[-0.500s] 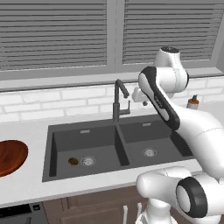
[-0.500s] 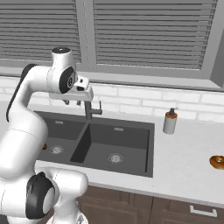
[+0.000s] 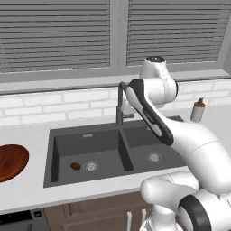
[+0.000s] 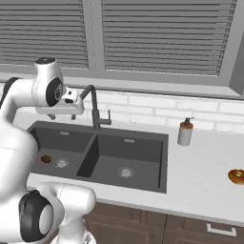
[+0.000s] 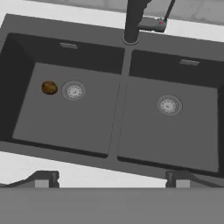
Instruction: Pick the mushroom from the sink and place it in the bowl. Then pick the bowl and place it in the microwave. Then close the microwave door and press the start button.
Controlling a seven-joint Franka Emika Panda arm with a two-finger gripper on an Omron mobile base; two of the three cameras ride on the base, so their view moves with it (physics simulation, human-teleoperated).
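1. Hand (image 4: 61, 116) held high over the sink (image 3: 85, 135), near the faucet (image 4: 95, 112), well away from the back edge of the counter (image 4: 205, 157); fingers (image 5: 43, 179) set wide apart, nothing between them.
2. Mushroom (image 3: 75, 166) resting on the floor of the left basin, just beside the silver drain (image 3: 90, 166), on the drain's outer side, not touching it as far as can be seen.
3. From the hand: mushroom lying below and toward the left end of the sink. In the hand view, mushroom (image 5: 49, 87) well off centre, to the upper left.
4. Shape almost round, so no clear long axis; probably no special turn of the wrist needed.
5. Bowl (image 3: 11, 160) standing on the counter beyond the left end of the sink, apart from the basin rim.
6. Judged step: first approach. Needed next, likely: shift toward the left basin, then descend.
7. Possible risk: fingertips striking the basin floor, or pushing the small lump away.
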